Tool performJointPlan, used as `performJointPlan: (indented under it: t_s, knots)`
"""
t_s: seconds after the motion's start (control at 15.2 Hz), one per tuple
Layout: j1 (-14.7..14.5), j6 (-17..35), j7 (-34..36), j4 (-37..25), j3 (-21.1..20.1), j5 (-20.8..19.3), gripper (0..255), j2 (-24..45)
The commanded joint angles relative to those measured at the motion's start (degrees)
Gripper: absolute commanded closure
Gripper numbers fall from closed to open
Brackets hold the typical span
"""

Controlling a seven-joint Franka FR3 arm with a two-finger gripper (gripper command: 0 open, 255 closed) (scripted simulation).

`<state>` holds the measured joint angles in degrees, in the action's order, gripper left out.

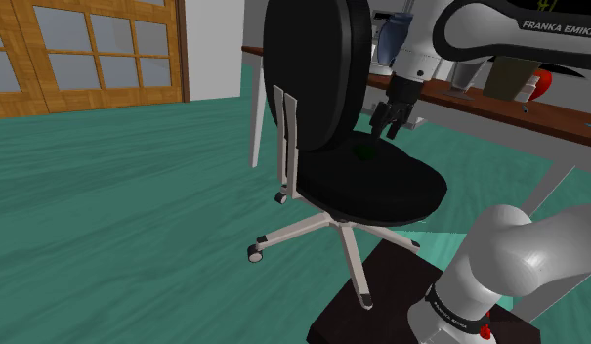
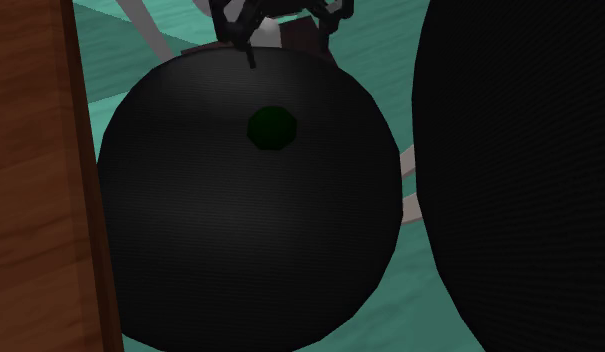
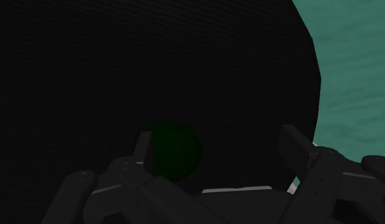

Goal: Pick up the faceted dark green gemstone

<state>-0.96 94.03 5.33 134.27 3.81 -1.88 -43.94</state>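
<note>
One dark green gemstone (image 2: 271,128) on the black chair seat (image 2: 240,260), end effector (image 1: 388,130) near it, fingers (image 3: 145,146) apart.

The shoulder view overlooks the round black chair seat (image 1: 381,186) from well back; the second exterior view hangs close overhead. The wrist view, nearest, shares that seat.
</note>
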Motion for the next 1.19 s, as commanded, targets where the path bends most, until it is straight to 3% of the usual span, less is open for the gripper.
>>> performJointPlan:
  t_s: [0.0,0.46,1.06,1.12]
  knots:
    - [0.00,0.00,0.00,0.00,0.00,0.00,0,0.00]
    - [1.32,3.96,-3.63,-7.81,4.48,-1.80,0,16.02]
    - [1.46,9.78,-3.59,-1.94,4.75,-2.01,0,15.98]
    - [1.46,9.76,-3.57,-1.88,4.73,-2.01,255,15.90]
